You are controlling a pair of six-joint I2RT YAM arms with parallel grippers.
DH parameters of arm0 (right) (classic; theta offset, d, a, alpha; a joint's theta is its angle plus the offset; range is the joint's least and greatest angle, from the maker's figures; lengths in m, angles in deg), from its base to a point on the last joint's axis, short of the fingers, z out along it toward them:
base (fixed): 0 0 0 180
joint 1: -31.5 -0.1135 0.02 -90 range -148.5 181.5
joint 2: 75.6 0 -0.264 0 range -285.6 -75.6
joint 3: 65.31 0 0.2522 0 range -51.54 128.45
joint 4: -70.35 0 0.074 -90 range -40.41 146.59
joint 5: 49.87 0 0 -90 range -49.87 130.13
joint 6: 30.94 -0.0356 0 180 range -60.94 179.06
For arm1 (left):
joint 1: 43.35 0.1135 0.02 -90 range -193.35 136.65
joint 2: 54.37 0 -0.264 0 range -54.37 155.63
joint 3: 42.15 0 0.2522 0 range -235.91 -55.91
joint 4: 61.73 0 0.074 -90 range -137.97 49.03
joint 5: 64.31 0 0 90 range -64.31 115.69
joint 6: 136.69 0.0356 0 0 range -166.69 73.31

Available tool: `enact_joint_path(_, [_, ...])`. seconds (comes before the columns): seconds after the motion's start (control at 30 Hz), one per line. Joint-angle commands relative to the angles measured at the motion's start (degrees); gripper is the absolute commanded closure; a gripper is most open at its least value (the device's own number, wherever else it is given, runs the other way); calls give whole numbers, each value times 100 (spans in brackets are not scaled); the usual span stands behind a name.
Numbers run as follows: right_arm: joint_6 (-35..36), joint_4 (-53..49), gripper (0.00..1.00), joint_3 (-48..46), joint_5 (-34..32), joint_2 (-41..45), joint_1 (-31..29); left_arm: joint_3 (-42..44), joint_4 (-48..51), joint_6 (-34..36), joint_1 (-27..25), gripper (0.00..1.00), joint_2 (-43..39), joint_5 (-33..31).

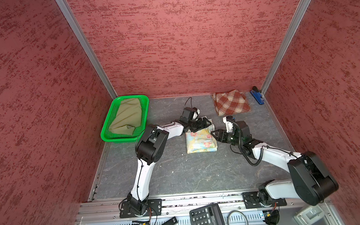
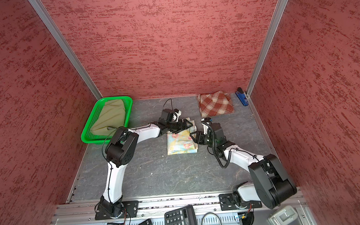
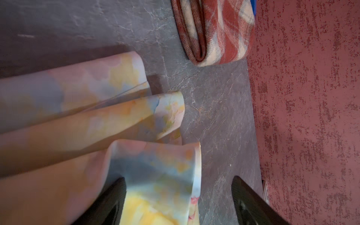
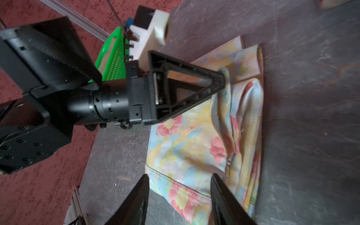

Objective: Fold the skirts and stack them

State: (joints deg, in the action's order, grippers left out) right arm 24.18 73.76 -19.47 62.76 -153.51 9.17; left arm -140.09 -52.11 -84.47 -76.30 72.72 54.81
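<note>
A pastel floral skirt (image 1: 200, 142) (image 2: 180, 144) lies folded in the middle of the grey table. My left gripper (image 1: 207, 122) (image 2: 188, 123) is at its far edge. In the left wrist view that gripper (image 3: 178, 180) is open, with a loose fold of the floral skirt (image 3: 159, 171) lying between its wide jaws. My right gripper (image 1: 212, 133) (image 4: 180, 176) is at the skirt's right edge, its jaws apart on either side of the hem (image 4: 183, 192). A folded plaid skirt (image 1: 231, 102) (image 3: 218, 31) lies at the back right. An olive skirt (image 1: 126, 117) lies in the basket.
The green mesh basket (image 1: 119, 140) stands at the back left against the wall. A blue stapler (image 1: 257, 97) lies in the back right corner. A calculator (image 1: 207, 220) and small items sit on the front shelf. Red walls close in three sides.
</note>
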Motion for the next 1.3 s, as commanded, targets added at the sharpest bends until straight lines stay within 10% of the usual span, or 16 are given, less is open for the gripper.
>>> enact_joint_path(0.0, [135, 356, 51, 148, 39, -192, -243, -46, -180, -57, 23, 15, 170, 87])
enact_joint_path(0.7, [1022, 2696, 63, -521, -3193, -939, -2521, 140, -161, -307, 65, 15, 284, -33])
enact_joint_path(1.27, [1230, 4094, 66, -387, -4910, -2124, -3208, 216, -45, -297, 74, 15, 316, 41])
